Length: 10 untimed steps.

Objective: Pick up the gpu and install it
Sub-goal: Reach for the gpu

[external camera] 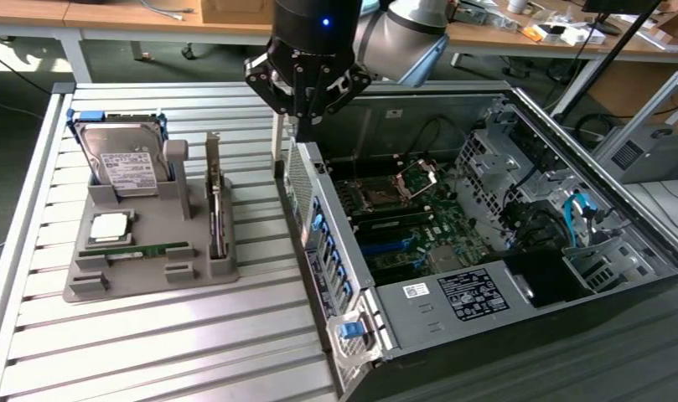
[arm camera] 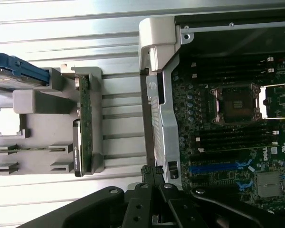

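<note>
A grey moulded holder point(external camera: 93, 289) sits on the slatted metal table point(external camera: 148, 352), and most of its recesses carry a part. A hard drive point(external camera: 123, 163) with a white label stands upright in the rear slot, its blue-edged side visible in the wrist view. A square processor chip point(external camera: 110, 226) lies flat in a shallow pocket, and a narrow green memory stick point(external camera: 137, 249) lies in a groove just in front of it. The gpu point(external camera: 215, 205) stands on its long edge in the long slot along the side of the holder nearest the computer, with its silver bracket rising at the far end. Nothing is touching the gpu. Just beside the holder, on the exterior view's right, an open computer case point(external camera: 339, 276) lies on its side. Inside it is a motherboard point(external camera: 428, 234) with a processor socket point(external camera: 411, 184) whose frame is lifted, rows of dark memory slots and blue expansion slots point(arm camera: 213, 168). A metal drive cage point(external camera: 506, 155) and blue cables point(external camera: 579, 209) fill the far end of the case. The gripper point(external camera: 307, 130) hangs over the upper corner of the case wall that faces the holder, well above the gpu. Its jaws are clenched together and grasp nothing.
</note>
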Each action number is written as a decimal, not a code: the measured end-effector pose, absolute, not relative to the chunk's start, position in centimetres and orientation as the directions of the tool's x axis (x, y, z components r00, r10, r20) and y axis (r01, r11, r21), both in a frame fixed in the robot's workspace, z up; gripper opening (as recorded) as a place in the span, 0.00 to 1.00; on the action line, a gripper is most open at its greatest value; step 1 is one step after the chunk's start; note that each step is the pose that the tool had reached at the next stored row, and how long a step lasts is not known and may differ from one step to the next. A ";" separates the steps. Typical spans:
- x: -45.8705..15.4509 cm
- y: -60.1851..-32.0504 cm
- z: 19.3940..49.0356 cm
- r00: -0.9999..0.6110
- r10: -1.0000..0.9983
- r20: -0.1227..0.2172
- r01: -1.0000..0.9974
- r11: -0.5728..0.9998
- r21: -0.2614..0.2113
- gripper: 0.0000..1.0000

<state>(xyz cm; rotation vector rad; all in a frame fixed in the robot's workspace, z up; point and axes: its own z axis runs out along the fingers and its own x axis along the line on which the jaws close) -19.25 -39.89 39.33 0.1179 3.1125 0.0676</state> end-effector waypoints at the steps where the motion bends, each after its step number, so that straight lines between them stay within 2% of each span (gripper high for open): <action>1: -19.3 -39.9 39.3 -0.997 0.076 -0.024 0.075 0.996 0.044 0.10; 10: -19.5 -39.9 39.3 -0.997 0.076 -0.024 0.075 0.996 0.044 0.10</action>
